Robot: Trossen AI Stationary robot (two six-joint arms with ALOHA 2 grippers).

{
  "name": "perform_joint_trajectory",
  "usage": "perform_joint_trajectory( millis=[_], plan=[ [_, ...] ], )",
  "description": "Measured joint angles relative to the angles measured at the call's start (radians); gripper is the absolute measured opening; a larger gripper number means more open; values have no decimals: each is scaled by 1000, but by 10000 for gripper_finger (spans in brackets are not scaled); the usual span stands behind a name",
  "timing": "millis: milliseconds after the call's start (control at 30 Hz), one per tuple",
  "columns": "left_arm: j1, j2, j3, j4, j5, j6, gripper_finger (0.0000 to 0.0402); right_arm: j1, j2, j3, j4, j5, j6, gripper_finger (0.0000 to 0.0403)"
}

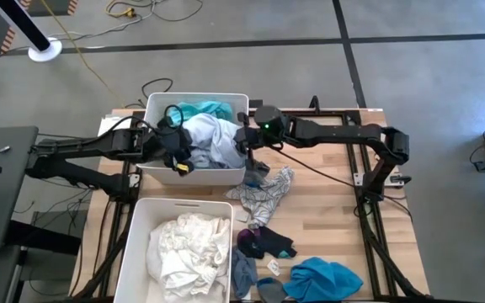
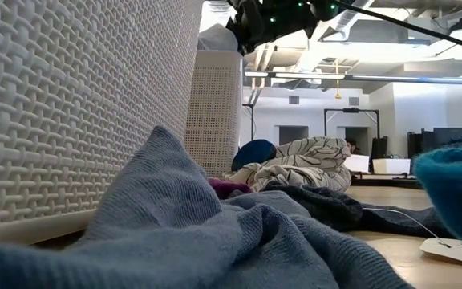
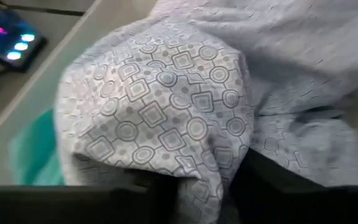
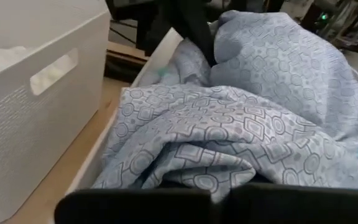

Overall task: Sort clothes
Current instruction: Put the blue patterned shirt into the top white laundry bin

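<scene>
From above, both arms reach in toward the far bin (image 1: 153,108) near the table's far left corner: the left gripper (image 1: 178,150) comes from the left edge and sits low over the bin's near-left part, while the right gripper (image 1: 247,141) stretches across from the right edge to the bin's right wall, both at the pale patterned garment (image 1: 213,139) heaped inside, with a teal garment (image 1: 205,108) behind it. The near bin (image 1: 133,244) at the near left corner holds crumpled white clothes (image 1: 190,248); on the bare wood (image 1: 335,219) lie a striped grey-white piece (image 1: 263,194), dark socks (image 1: 263,244) and a bright blue garment (image 1: 325,278) toward the near edge. At table level, the woven plastic wall of the near bin (image 2: 62,104) fills the left side, a soft grey-blue knit (image 2: 191,233) is bunched in front, and the right gripper (image 2: 251,24) hangs above the perforated far bin (image 2: 215,104). In the left wrist picture, the dark fingers (image 3: 272,177) are parted at a fold of the pale garment (image 3: 160,106), printed with small circles and squares. In the right wrist picture, that arm's fingers are buried under the same limp, rumpled cloth (image 4: 229,137), so whether they grip it cannot be told; the left gripper (image 4: 197,34) is partly open at the fabric farther off.
</scene>
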Motion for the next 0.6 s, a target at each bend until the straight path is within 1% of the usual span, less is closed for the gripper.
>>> perform_joint_trajectory(
  millis=[167, 267, 367, 500, 600],
  plan=[
    [-1, -7, 24, 31, 136, -32, 207, 11, 0, -20, 19, -3, -23, 5],
    [-9, -22, 58, 38, 201, -37, 235, 16, 0, -21, 45, -3, -31, 6],
    [-31, -41, 94, 45, 203, -18, 248, 24, 0, -21, 73, -12, -45, 7],
    [-68, -73, 114, 89, 204, 28, 251, 23, 0, -21, 128, -29, -52, 7],
    [-86, -75, 114, 122, 222, 45, 251, 21, 0, -21, 163, -33, -52, 7]
  ],
)
